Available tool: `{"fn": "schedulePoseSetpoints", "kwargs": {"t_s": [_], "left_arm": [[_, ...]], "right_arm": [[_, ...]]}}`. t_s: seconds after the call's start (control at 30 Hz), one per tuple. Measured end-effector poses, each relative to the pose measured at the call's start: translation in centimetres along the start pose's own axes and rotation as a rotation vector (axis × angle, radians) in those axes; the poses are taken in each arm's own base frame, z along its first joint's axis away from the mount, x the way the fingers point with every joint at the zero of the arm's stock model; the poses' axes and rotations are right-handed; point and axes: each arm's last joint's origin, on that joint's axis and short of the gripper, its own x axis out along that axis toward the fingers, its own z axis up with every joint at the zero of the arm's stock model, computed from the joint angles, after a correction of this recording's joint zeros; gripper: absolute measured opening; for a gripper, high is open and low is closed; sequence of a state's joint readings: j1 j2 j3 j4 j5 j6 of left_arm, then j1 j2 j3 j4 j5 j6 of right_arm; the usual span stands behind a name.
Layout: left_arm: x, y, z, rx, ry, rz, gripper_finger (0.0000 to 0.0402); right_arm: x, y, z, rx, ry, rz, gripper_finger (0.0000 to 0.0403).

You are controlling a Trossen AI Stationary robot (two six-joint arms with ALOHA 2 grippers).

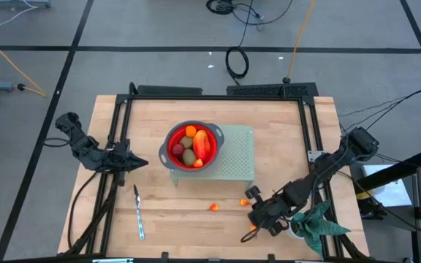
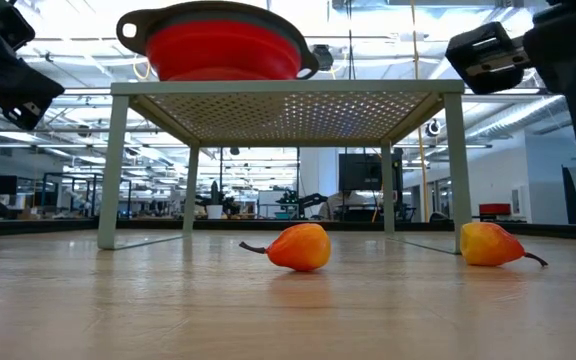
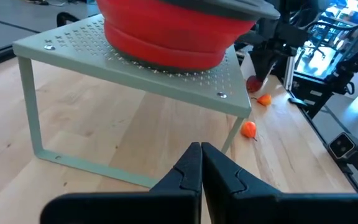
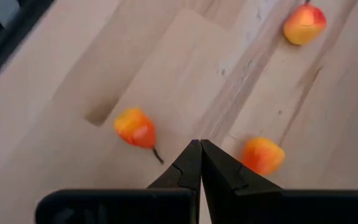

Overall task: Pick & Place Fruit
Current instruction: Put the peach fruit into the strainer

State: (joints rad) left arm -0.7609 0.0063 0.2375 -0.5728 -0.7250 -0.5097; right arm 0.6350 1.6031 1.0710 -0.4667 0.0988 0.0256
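A red bowl (image 1: pixel 174 137) stands on a pale green perforated stand (image 1: pixel 238 155) and holds brownish-green kiwis (image 1: pixel 188 155), a long red-orange piece (image 1: pixel 202 143), a dark red one and a small orange one. Small orange fruits lie loose on the table in front of the stand (image 1: pixel 214 207) (image 1: pixel 244 202). My right gripper (image 1: pixel 256 217) hovers just right of them, shut and empty; its wrist view shows three orange pieces (image 4: pixel 135 129) (image 4: pixel 263 154) (image 4: pixel 302 23) past the fingertips. My left gripper (image 1: pixel 136 162) waits shut, left of the stand.
A silver knife (image 1: pixel 138 213) lies at the front left of the table. A green leafy plant (image 1: pixel 317 225) sits at the front right, beside my right arm. In the low view two orange fruits (image 2: pixel 300 246) (image 2: pixel 491 243) lie in front of the stand's legs (image 2: pixel 111 170).
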Motion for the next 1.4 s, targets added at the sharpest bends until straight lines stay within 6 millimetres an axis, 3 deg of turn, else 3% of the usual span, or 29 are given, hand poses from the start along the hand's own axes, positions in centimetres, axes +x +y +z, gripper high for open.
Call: {"fn": "schedulePoseSetpoints", "kwargs": {"t_s": [0.27, 0.73, 1.03, 1.4], "left_arm": [[0.0, 0.0, 0.0, -0.017, 0.002, 0.001, 0.0006], [0.0, 0.0, -0.1, -0.018, 0.004, 0.005, 0.0009], [0.0, 0.1, 0.0, -0.018, 0.0, 0.011, 0.001], [0.0, 0.1, 0.0, -0.039, -0.001, 0.012, 0.001]], "right_arm": [[0.1, -1.2, 0.1, -0.149, -0.003, -0.02, 0.0004], [0.1, -1.6, 0.1, -0.518, 0.004, -0.026, 0.0004], [0.1, -1.6, 0.2, -0.623, -0.005, -0.031, 0.0004], [0.1, -1.6, 0.4, -0.619, -0.03, -0.04, 0.0004]]}}
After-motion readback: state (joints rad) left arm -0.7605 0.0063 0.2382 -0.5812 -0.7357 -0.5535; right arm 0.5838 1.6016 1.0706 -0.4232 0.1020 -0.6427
